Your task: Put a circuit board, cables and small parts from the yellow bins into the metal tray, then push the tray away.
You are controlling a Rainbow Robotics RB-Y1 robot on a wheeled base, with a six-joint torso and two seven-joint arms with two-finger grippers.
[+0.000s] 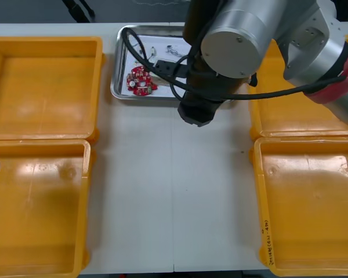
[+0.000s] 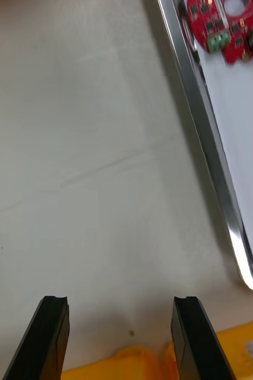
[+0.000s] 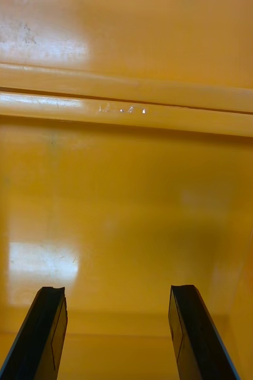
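Yellow bins [image 1: 46, 40]: four are counted, two stacked near and far at each side of the table [image 1: 174, 191].
Metal tray [image 1: 117, 69]: one is seen, set at the far middle of the table between the far bins. Its long axis runs left to right across the table, and its right part is covered by the right arm.
Circuit board [image 1: 140, 81]: one round red board is laid flat in the tray's left near part, close to the near rim.
Small metal parts [image 1: 173, 51]: two can be made out, placed toward the tray's far side, apart from the board.
Right gripper [image 2: 117, 303]: it is held over bare table just beside the tray's near rim. The fingers are spread apart and nothing is held between them. A bin's rim is seen close below the fingertips.
Left gripper [image 3: 117, 291]: it is parked over the inside of a left bin. The fingers are spread apart with nothing gripped.
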